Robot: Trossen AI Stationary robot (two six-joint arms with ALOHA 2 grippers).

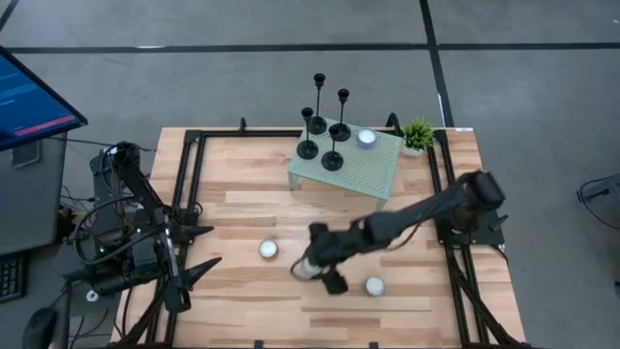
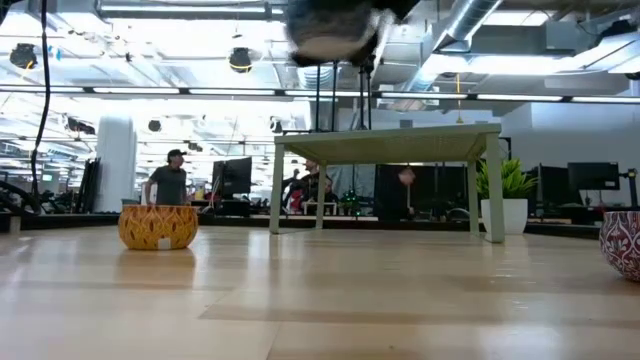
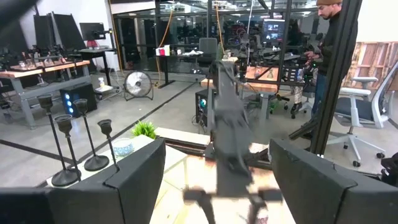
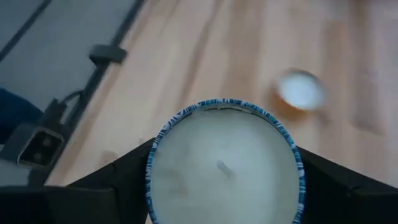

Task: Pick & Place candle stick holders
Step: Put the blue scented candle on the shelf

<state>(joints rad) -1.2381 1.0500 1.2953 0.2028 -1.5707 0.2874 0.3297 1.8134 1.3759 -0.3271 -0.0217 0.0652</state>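
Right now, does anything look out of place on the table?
Yes. The right tool holds a blue-rimmed candle rather than a holder. All four candle stick holders stand upright on the small green table, untouched. The left tool waits open.

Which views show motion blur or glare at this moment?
Left wrist view: the right arm is smeared, the candle holders crisp. Right wrist view: the held candle is fairly sharp, the tabletop streaked. Low view: the right gripper blurs against bright ceiling lights. High view: evenly lit, no glare.
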